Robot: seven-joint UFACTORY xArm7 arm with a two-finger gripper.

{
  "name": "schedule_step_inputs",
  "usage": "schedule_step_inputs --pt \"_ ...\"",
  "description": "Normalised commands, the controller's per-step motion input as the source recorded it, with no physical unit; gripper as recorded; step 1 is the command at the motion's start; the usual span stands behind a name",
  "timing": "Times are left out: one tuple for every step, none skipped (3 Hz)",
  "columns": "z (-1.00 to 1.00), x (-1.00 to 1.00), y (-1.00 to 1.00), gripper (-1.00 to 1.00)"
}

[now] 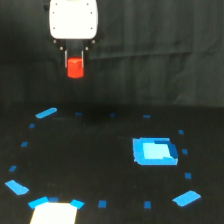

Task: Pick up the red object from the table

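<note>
Jaws clenched on the red object (75, 67), which sits between the fingers of the gripper (75, 64), raised well clear of the table (100, 165). Below and toward the exterior view's right of the jaws lies a light-blue square patch (155, 151); small blue tape marks (46, 113) dot the surface.

A boxy white housing tops a small hand (75, 64) with seemingly pale fingers.

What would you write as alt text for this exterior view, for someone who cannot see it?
A white robot gripper holds a small red object between its fingers, lifted well above a black table. The table is dotted with small blue tape marks and has a larger light-blue square patch toward the exterior view's right.
</note>
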Motion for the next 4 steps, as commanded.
schedule_step_inputs --pt "-0.06 -0.18 -0.15 -1.00" --pt "0.21 -0.01 0.02 -0.99" --pt "0.20 -0.05 -0.16 -1.00" --pt "0.16 -0.33 -0.15 -1.00"
